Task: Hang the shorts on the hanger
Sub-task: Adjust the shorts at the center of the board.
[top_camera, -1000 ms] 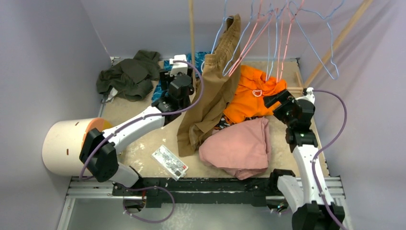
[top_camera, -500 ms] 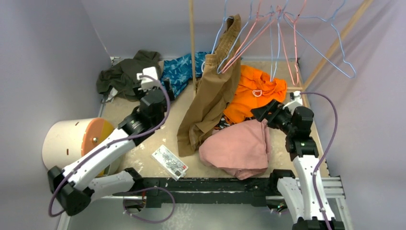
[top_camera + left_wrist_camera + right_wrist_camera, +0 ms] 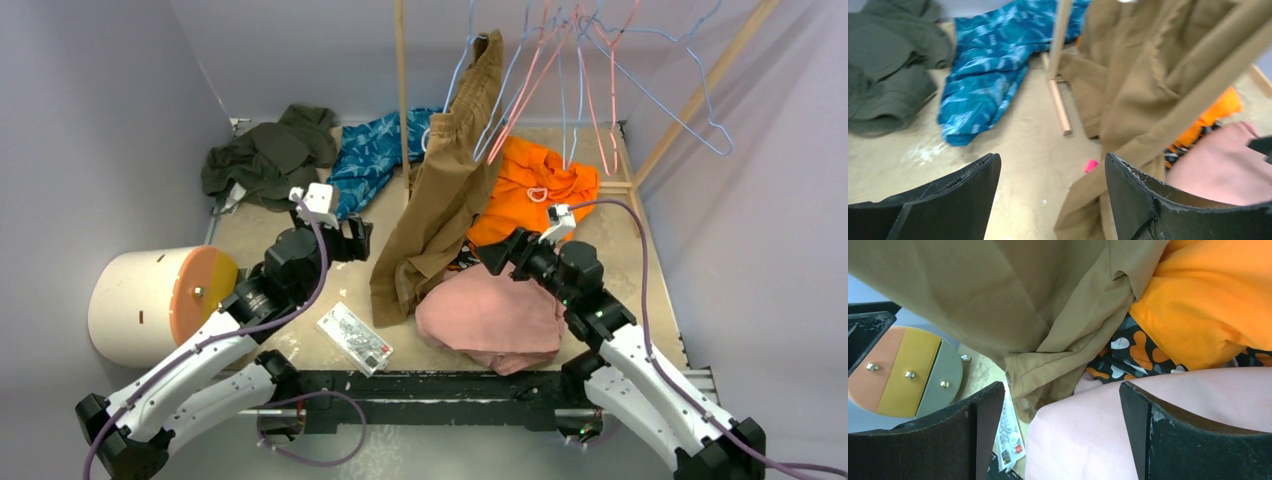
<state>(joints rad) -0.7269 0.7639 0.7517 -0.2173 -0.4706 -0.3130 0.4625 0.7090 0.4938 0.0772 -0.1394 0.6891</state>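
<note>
Shorts point(image 3: 500, 312) heaped just beneath right claw point(image 3: 487, 256), jaws spread wide

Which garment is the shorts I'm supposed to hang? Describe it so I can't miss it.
Find the tan-brown trousers hanging over the middle of the table. At their lower end, on the robot's right, a soft heap lies near the front edge: the shorts. They are the only dusty-pink piece, paler than the bright orange garment behind them.
</note>
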